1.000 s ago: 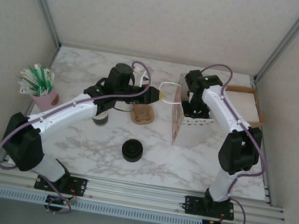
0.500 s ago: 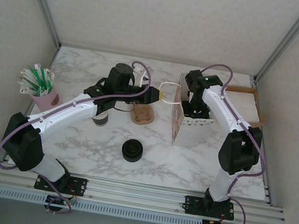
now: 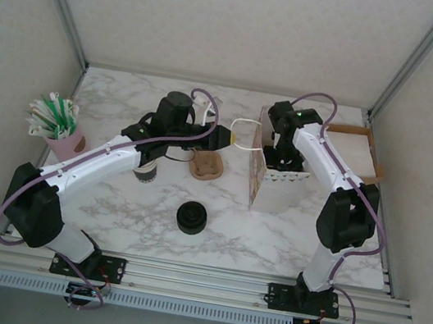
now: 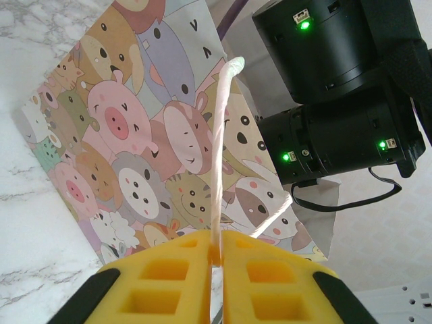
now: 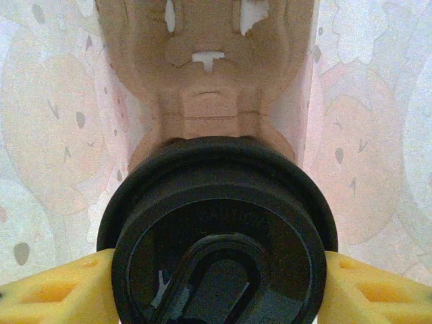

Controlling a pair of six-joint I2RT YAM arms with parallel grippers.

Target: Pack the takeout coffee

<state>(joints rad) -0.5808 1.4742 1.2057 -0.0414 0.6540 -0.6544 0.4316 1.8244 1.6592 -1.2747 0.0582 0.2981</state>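
Overview from above: one animal-print bag (image 3: pixel 274 190) standing open right of centre, left gripper (image 3: pixel 226 137) pinching its white handle (image 3: pixel 242 133), right arm reaching down inside. Out on the marble: one pulp carrier (image 3: pixel 206 164), one pile of black lids (image 3: pixel 190 218), one cup stack (image 3: pixel 146 170), one pink cup of stirrers (image 3: pixel 58 127).

Left wrist: yellow fingers pressed together on the single handle loop.

Right wrist: one takeout coffee (image 5: pixel 219 229) down inside the bag, by a second pulp carrier (image 5: pixel 202 81), right gripper (image 5: pixel 216 283) clasped around it.

Judged nearly packed; probably left to do: letting go, withdrawing.
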